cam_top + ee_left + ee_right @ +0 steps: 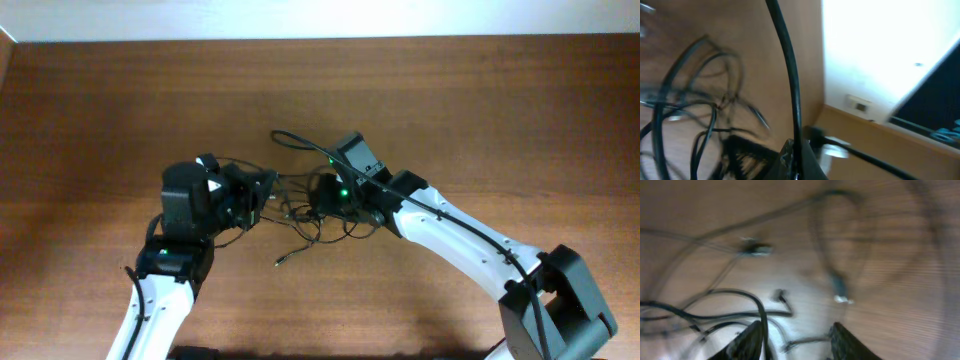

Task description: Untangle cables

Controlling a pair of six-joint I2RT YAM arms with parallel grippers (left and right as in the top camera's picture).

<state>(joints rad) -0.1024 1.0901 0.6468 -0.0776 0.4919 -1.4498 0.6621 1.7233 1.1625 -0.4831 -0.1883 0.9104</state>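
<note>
Cables (300,215) on the worktop (480,90): thin black cords in one loose knot near the middle of the wooden worktop, a little toward its left edge; both hands meet at it
Right arm (460,240): reaches in from the near right corner, slanting to the knot's right side
Left arm (150,310): comes up from the near edge, left of middle, and bends in to the knot's left side
Right hand (795,330): fingers stand apart with a gap between them, gripping nothing that shows; a strand runs just beside one finger
Left hand (795,157): a cord runs down toward its fingers, which look closed on it
Loop (290,137): the right arm's own cable arcs out toward the far edge
Plug end (281,262): a loose tail trails out of the knot toward the near edge
Whitish-tipped plug (841,292): lies on the wood ahead of the right hand, apart from its fingers
Risk: as I judge it, drawing the hands apart while strands cross could pull the knot tighter instead of freeing it; the spread right hand may close on two cords at once, since several lie together by its finger; a thin cord could also slip from a hold
</note>
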